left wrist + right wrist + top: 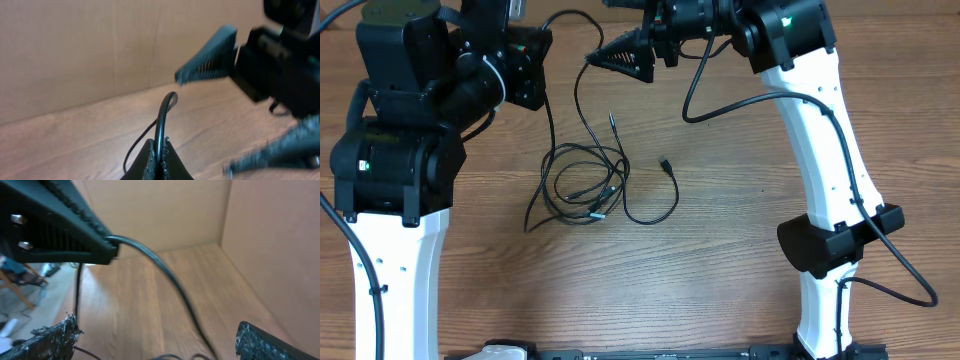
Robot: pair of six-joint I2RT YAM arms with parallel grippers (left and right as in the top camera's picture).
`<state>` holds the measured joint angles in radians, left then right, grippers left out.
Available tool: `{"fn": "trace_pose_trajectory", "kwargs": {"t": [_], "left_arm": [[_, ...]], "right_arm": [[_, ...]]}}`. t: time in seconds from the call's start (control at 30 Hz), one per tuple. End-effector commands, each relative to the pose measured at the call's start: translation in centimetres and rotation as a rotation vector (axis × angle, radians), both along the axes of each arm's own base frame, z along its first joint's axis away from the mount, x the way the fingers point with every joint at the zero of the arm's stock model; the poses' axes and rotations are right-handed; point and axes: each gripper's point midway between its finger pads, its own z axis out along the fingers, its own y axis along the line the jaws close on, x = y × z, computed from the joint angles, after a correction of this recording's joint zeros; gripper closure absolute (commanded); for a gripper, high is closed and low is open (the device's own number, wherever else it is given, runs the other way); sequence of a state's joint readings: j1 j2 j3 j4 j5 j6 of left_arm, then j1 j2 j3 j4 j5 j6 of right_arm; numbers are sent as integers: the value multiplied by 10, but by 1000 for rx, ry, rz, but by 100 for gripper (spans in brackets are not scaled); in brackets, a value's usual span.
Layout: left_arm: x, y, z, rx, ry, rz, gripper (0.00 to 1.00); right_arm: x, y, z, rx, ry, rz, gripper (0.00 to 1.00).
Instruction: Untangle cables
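The cables lie as a loose black clump of loops at the table's middle, with one plug end lying to the right. One strand rises from the clump to my left gripper, which is shut on it. In the left wrist view the jaws pinch this cable. My right gripper is open just right of the left one. In the right wrist view the held cable runs down between its open fingers without touching them.
The table is brown wood. A cardboard wall stands behind it, with a corner at the right. Thick black robot wires hang along the right arm. Both white arm bases stand at the front left and front right.
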<state>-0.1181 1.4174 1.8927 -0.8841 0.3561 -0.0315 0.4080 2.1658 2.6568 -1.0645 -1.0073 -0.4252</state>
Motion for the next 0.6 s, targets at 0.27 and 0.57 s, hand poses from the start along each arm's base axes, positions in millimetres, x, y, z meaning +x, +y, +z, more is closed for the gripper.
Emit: {"fn": "trace_pose_trajectory", "kwargs": {"t": [0.27, 0.57], "left_arm": [[20, -7, 14, -115, -8, 167, 96], [29, 10, 21, -411, 70, 384, 96]], "right_arm": [[-35, 35, 1, 11, 44, 100, 0], [-35, 35, 1, 11, 59, 96, 0]]}}
